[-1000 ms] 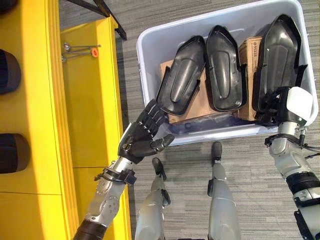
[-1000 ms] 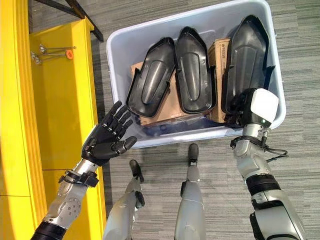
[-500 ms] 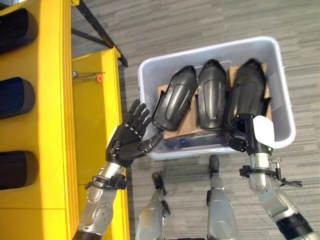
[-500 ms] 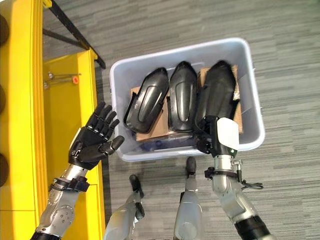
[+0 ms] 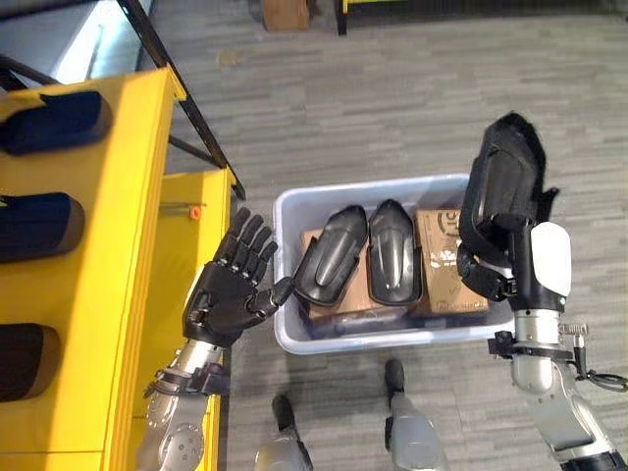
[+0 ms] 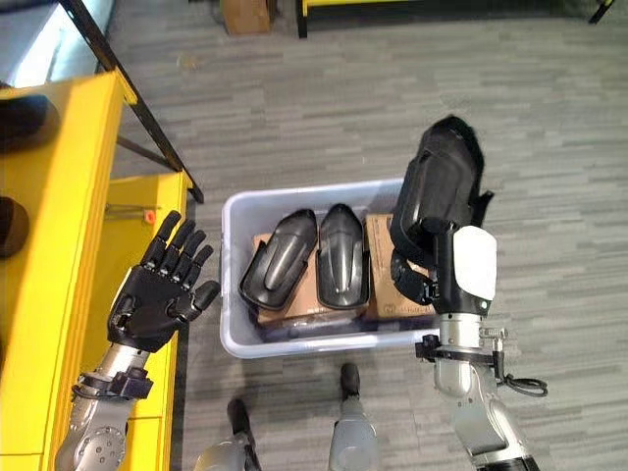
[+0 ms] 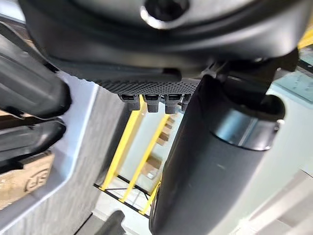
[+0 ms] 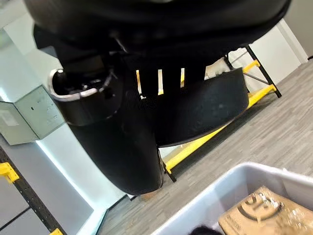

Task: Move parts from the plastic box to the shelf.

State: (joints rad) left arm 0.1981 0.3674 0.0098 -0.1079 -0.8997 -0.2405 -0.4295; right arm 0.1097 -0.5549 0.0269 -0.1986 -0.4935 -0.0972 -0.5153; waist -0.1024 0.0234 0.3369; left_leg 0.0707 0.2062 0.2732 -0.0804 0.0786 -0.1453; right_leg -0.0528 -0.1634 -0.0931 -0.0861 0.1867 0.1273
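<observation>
Right hand [image 5: 491,270] fingers clamped on 1 black part [image 5: 502,186] above plastic box [image 5: 294,339] rim, left hand [image 5: 228,294] fingers wide beside shelf [image 5: 78,285]

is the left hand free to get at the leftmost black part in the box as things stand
Probably yes. The left hand is open and holds nothing, beside the plastic box, and the leftmost black part lies uncovered on top near that wall. The right hand holds another part well clear.

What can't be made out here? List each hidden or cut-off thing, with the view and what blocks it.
- Right hand: in the left eye view the lifted black part covers its fingertips.
- Cardboard boxes in the plastic box: the two remaining black parts cover much of them, and what lies beneath cannot be told.
- Dark items on the yellow shelf: cut off by the left edge.
- Left hand: open, nothing hidden.
</observation>
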